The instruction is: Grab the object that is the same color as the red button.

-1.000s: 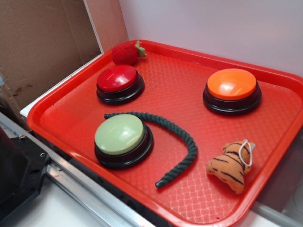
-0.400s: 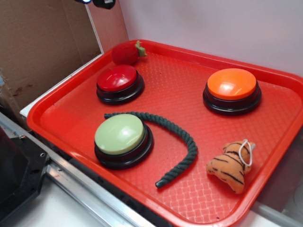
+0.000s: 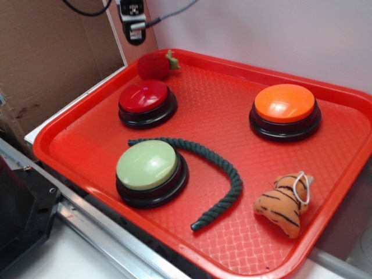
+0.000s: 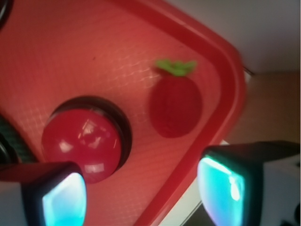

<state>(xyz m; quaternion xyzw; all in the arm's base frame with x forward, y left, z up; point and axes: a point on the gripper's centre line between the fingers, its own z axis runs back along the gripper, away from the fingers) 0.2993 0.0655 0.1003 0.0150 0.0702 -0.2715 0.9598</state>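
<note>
The small red plush strawberry [image 3: 154,65] with a green stem lies in the tray's far left corner; it also shows in the wrist view [image 4: 175,105]. The red button [image 3: 144,96] on its black base sits just in front of it and shows in the wrist view [image 4: 81,144]. My gripper [image 3: 134,23] hangs at the top of the exterior view, above and behind-left of the strawberry. In the wrist view the gripper [image 4: 143,197] is open and empty, its jaws wide apart over the tray's left rim.
The red tray [image 3: 87,99] also holds an orange-domed button [image 3: 285,103], a pale green-domed button [image 3: 147,165], a dark green rope [image 3: 216,174] and an orange striped tiger plush [image 3: 285,203]. A cardboard wall [image 3: 52,52] stands left; a white wall is behind.
My gripper has come down into the top of the exterior view, above the tray's far left corner. Nothing on the tray has moved.
</note>
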